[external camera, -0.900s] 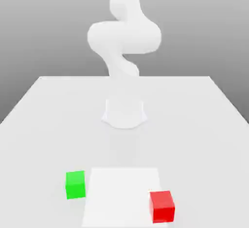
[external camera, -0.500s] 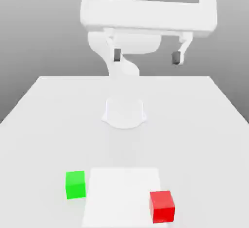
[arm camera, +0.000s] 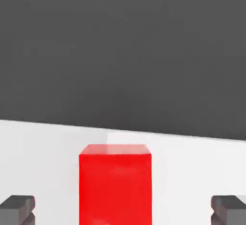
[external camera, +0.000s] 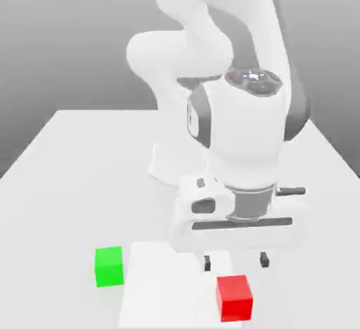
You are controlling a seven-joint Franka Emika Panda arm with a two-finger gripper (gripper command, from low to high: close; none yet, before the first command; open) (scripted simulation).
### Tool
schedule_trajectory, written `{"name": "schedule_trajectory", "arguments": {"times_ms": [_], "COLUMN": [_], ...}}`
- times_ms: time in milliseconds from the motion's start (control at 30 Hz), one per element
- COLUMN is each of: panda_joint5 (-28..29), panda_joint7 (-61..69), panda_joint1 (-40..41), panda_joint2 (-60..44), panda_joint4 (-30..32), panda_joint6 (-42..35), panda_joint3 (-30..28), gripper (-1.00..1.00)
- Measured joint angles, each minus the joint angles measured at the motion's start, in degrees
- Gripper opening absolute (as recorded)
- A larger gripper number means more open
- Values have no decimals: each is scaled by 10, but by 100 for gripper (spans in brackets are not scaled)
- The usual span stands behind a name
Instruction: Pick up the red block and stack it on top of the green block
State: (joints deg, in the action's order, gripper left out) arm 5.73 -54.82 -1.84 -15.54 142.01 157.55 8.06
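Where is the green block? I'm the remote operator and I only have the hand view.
Observer: The green block sits on the table, just beyond the white panel on the exterior view's left.
Operator: Is anything stacked on it?
Observer: No, its top is bare.
Operator: I can see the red block in front of me. Which side of the panel is it at?
Observer: The red block is at the panel's edge on the exterior view's right, across from the green one.

On show are 1 red block (external camera: 234, 299), 1 green block (external camera: 109, 267), 1 table (external camera: 56, 215) and 1 robot arm (external camera: 246, 124).
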Motion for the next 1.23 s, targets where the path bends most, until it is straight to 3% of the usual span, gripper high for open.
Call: {"name": "schedule_trajectory", "arguments": {"times_ms": [67, 100, 333, 500, 633, 733, 933, 967, 1233], "panda_joint5": [13, 18, 19, -15, -33, -46, -63, -65, -64], "panda_joint7": [-9, -13, -14, 12, 46, 80, 101, 102, 102], "panda_joint1": [-10, -14, -14, 1, 69, 173, 192, 193, 191], "panda_joint2": [-42, -57, -59, 30, 104, 171, 93, 79, 92], "panda_joint4": [-6, -8, -9, 8, 64, 119, 135, 134, 135], "panda_joint6": [34, 47, 48, -24, -42, -52, 41, 55, 43], "panda_joint3": [-12, -17, -17, -1, -56, -106, -99, -98, -100], "gripper": [0, -100, -100, -100, -100, -100, -100, 100, 100]}}
